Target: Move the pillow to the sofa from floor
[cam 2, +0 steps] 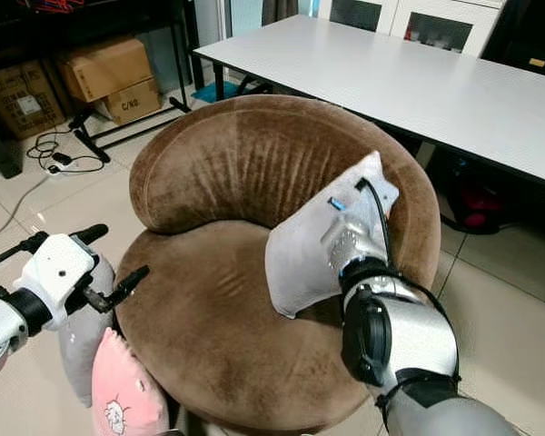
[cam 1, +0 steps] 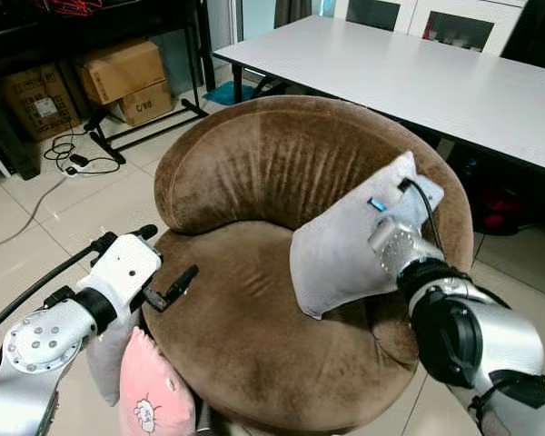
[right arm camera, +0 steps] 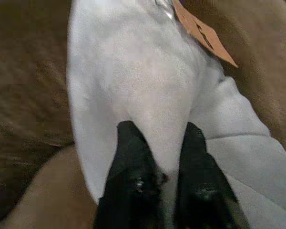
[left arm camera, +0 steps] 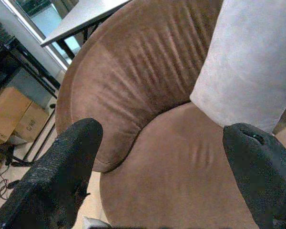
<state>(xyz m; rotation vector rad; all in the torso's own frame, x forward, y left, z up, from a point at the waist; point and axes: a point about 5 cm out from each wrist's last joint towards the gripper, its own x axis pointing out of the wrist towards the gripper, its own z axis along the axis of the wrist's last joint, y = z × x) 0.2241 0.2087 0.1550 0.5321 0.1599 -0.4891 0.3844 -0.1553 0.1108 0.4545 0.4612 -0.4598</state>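
Pillow: the grey pillow (cam 1: 345,245) is up on the brown round sofa (cam 1: 254,336), standing tilted against the backrest on the robot's right side, its lower corner hanging just above the seat.

Right gripper: the right gripper (right arm camera: 162,179) is clamped onto the pillow. The right wrist view is the one that really shows it, with both black fingers (right arm camera: 131,167) pinching a fold of the grey fabric between them. From the head views you mostly just get the silver wrist pressed against the pillow's back.

Tag: there's a brown cardboard tag (right arm camera: 202,33) on the pillow's far end, which you can see from the right wrist view.

Left gripper: the left gripper (left arm camera: 167,167) hangs over the left edge of the seat with its fingers spread wide and nothing between them. Its wrist view looks across the seat to the backrest and the pillow's edge.

Floor stuff: a pink pillow (cam 1: 154,391) with a little cartoon print sits by the sofa's left front, with another grey cushion (cam 2: 77,350) just behind it, under the left arm.

Background: a long white table (cam 1: 418,73) sits behind the sofa, with cardboard boxes (cam 1: 127,77) and cables (cam 1: 68,154) on the tile floor off to the left.
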